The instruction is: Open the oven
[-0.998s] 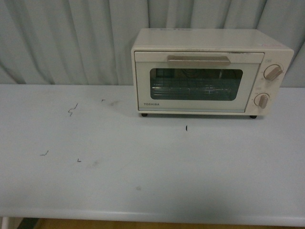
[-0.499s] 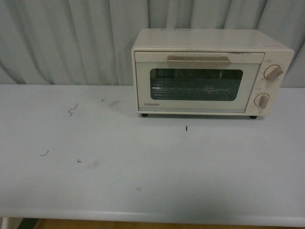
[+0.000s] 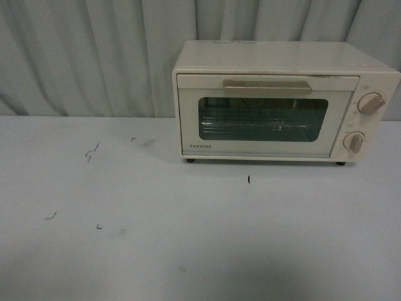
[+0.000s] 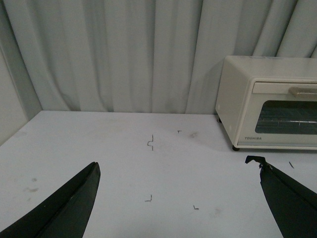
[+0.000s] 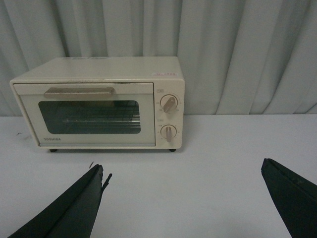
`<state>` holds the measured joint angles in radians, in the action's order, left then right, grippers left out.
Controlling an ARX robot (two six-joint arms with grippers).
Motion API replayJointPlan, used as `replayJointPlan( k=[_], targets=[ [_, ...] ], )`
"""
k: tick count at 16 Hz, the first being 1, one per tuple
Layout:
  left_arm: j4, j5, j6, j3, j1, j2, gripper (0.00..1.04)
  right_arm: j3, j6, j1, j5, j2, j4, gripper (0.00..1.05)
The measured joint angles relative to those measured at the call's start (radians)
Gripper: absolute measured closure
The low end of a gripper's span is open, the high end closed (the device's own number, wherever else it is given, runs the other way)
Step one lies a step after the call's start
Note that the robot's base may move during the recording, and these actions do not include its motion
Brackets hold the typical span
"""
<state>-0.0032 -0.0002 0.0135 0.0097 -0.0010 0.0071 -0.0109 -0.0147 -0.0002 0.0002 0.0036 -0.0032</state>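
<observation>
At the far right of the bench [image 3: 156,251], the oven [image 3: 285,100] stands before the curtain [image 3: 94,56]. Its glass door [image 3: 263,119] is shut and faces the robot, so the beige bar handle [image 3: 267,87] along the door's top edge lies open to a pull from the near side. The left fingers [image 4: 69,208] and right fingers [image 5: 74,213] are spread wide, holding and touching nothing, well short of the oven.

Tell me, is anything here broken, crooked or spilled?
Nothing serious. The oven stands level on the table, shut and with no visible damage. Only small dark marks and faint smudges dot the tabletop; nothing is spilled.
</observation>
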Motion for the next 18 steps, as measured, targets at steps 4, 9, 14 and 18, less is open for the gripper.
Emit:
replayJointPlan(
  k=[4, 9, 14, 18],
  targets=[
    [-0.002, 0.0, 0.0, 0.0, 0.0, 0.0, 0.07, 0.0, 0.0, 0.0, 0.0, 0.0, 0.0, 0.06],
    [0.005, 0.0, 0.0, 0.0, 0.0, 0.0, 0.07, 0.0, 0.0, 0.0, 0.0, -0.001, 0.009, 0.06],
    [-0.001, 0.0, 0.0, 0.0, 0.0, 0.0, 0.07, 0.0, 0.0, 0.0, 0.0, 0.0, -0.001, 0.06],
    [-0.001, 0.0, 0.0, 0.0, 0.0, 0.0, 0.07, 0.0, 0.0, 0.0, 0.0, 0.0, -0.001, 0.06]
  ],
)
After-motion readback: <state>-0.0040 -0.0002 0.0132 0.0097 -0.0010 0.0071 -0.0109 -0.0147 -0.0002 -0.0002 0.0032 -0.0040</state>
